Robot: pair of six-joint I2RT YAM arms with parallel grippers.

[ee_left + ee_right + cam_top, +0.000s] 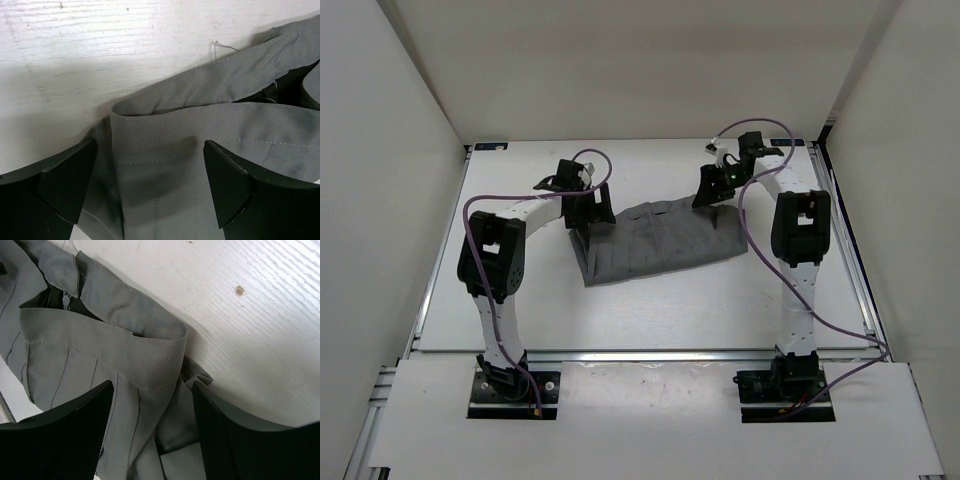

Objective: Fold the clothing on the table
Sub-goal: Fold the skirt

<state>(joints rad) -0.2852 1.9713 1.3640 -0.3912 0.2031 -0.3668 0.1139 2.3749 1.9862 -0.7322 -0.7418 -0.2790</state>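
Top external view shows the clothing [655, 240] lying in the middle of the table [650, 320], a grey, roughly rectangular bundle with its long side running across between the two arms and bare white surface all round it. The left gripper [584, 207] is down at the bundle's far left corner and the right gripper [711, 190] at its far right corner, so each arm covers one end. In the left wrist view the fingers [65, 185] stand wide apart, with a stitched band of the cloth lying flat between them and nothing pinched. In the right wrist view the fingers [80, 425] are also apart, straddling a rolled, doubled-over hem with a zip showing in the opening behind it. The cloth sits loosely in the gap rather than being squeezed, so I judge neither arm holds anything. The fabric looks light, limp and thin, with a fine twill weave. It should sag and crease as soon as it is lifted, and it may drag across the smooth table rather than slide cleanly. The stitched band is the thickest and firmest part, so it is probably the best place to grip, one corner per arm, taking all layers at once. A shallow pinch risks catching only the top layer and pulling the bundle open.
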